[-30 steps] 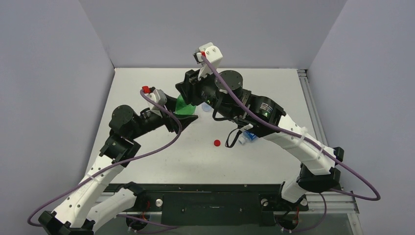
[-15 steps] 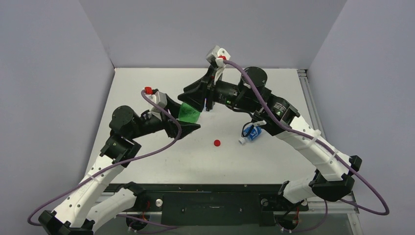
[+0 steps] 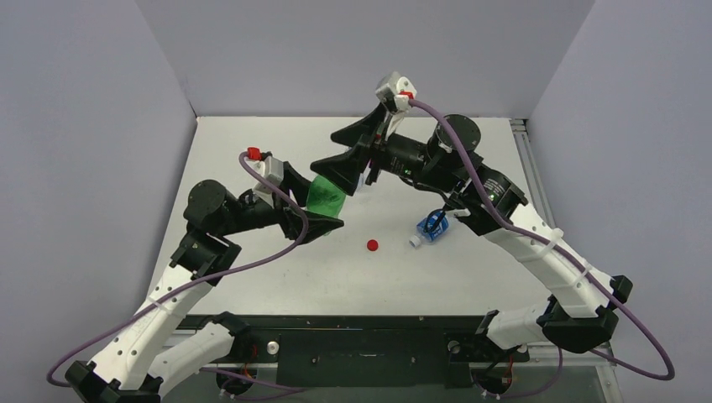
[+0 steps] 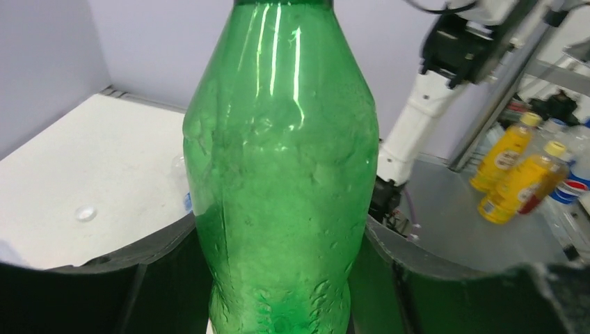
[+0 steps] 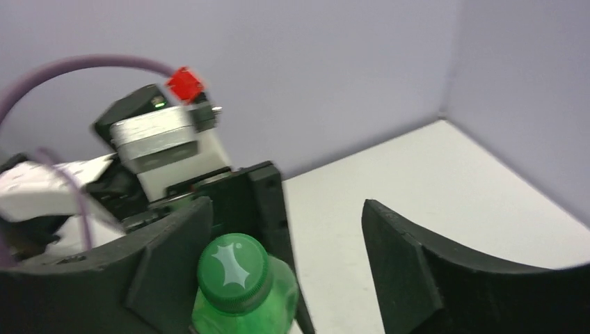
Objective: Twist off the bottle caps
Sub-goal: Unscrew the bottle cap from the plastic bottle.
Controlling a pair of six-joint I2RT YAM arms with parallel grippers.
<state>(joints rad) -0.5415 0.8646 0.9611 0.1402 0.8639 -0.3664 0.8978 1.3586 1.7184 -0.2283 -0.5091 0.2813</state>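
My left gripper (image 3: pixel 309 201) is shut on the green bottle (image 3: pixel 324 196) and holds it off the table, tilted toward the middle. In the left wrist view the green bottle (image 4: pixel 282 174) fills the frame between both black fingers (image 4: pixel 160 278). Its green cap (image 5: pixel 233 270) sits on the neck. My right gripper (image 5: pixel 285 216) stands open around that cap, which lies against the left finger (image 5: pixel 167 264), with a wide gap to the other one. A loose red cap (image 3: pixel 372 245) lies on the table. The blue-labelled bottle (image 3: pixel 431 227) lies on its side under my right arm.
White table (image 3: pixel 470 269) with grey walls on three sides. A small pale round piece (image 4: pixel 85 213) lies on the table at the left of the left wrist view. Yellow bottles (image 4: pixel 511 174) stand off the table beyond the right arm's base.
My right gripper has opened from shut around the green cap, and its wrist has swung to the right. The left gripper still holds the green bottle in place.
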